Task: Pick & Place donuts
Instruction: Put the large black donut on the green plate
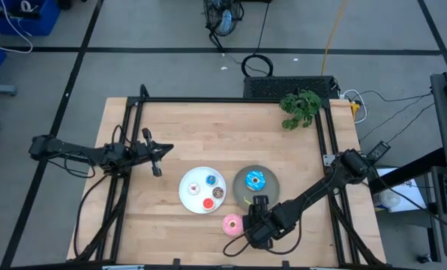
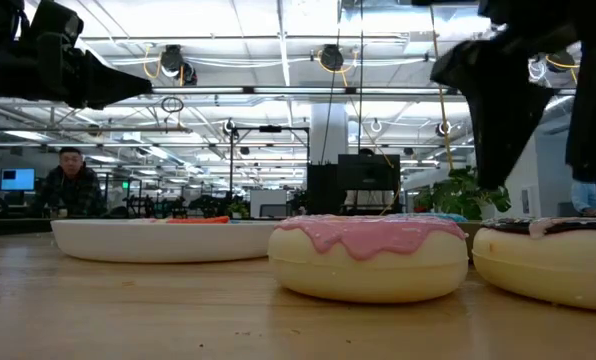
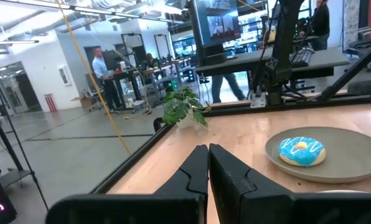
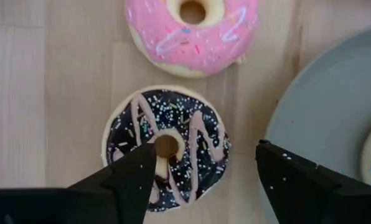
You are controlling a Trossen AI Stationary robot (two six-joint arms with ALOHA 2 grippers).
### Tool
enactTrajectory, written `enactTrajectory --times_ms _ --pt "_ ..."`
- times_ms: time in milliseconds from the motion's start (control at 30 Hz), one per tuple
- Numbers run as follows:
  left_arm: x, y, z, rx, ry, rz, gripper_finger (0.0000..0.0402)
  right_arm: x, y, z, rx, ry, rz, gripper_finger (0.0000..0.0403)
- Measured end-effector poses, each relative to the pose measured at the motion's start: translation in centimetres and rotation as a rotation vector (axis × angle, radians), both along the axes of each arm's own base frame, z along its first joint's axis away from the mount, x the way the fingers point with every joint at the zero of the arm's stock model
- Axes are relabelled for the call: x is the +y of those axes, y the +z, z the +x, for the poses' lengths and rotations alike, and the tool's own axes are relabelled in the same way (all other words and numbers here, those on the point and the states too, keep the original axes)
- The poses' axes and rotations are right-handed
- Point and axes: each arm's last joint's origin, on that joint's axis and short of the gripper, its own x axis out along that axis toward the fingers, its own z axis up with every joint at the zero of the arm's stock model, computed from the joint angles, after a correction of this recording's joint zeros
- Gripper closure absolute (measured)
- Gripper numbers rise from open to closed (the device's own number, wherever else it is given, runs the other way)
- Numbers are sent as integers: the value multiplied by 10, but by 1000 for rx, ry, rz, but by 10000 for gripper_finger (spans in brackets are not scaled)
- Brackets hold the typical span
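Observation:
My right gripper [image 4: 204,158] hangs open above the chocolate-sprinkled donut [image 4: 167,146], near the table's near edge. One finger is over the donut's hole and the other is past its rim on the grey plate's side. The low view shows the fingers clear above this donut [image 2: 548,260]. The pink donut [image 1: 232,223] lies flat on the wood beside it. The blue-iced donut [image 1: 254,180] sits on the grey plate [image 1: 272,187]. Tiny donuts lie on the white plate [image 1: 186,196]. My left gripper [image 3: 208,163] is shut, held above the table's left part [image 1: 157,155].
A small green plant [image 1: 300,109] stands at the table's far right corner. The grey plate's rim [image 4: 322,118] lies close beside the chocolate donut. Bare wood stretches across the far half of the table [image 1: 216,131]. People stand in the room beyond the table [image 2: 70,185].

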Motion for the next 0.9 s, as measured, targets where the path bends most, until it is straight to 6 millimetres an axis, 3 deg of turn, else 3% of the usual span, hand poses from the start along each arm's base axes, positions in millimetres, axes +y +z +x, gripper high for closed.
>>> enactTrajectory --times_ms 300,667,767,900 --pt "0 0 0 0 0 1 380 -7 -32 -8 -10 -34 20 166" --pt "0 0 0 0 0 1 380 -9 -52 -14 -42 -36 91 205" --pt "0 0 0 0 0 -1 380 -10 -54 -14 -39 -2 90 242" --pt "0 0 0 0 0 -3 380 -9 -46 -15 -39 16 99 332"
